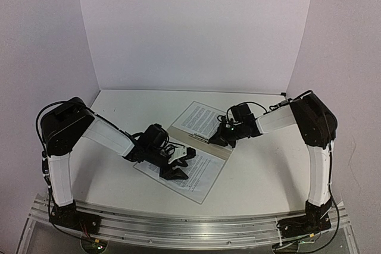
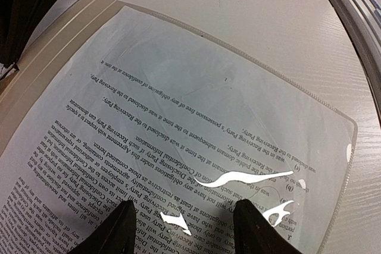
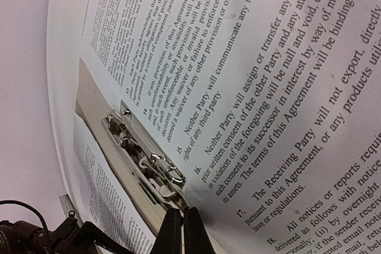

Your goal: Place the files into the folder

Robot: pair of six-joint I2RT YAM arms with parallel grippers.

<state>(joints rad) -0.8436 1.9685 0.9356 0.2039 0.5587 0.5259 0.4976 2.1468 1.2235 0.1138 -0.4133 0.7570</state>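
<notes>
"From above, how far along is it?"

"The folder lies open on the table. A beige strip of it shows between the two files, and the edge of a clear cover around the near sheet. The far sheet lies on one side of the strip and the near sheet on the other. I can't tell whether a cover lies under the far sheet. I'd say they're roughly placed, with fastening and closing left to do."

"The left wrist view?"

"The left gripper hangs over the glossy near sheet, jaws apart with nothing between them. I can read 'Confidential Information', 'Receiving Party' and 'Disclosing Party'."

"And the right?"

"The right gripper has its fingers pressed together and holds nothing, its tip beside the metal clip. The far sheet reads 'Neither Party will assign or transfer any rights' and 'The Receiving Party will not export'. I see no brand."
</notes>
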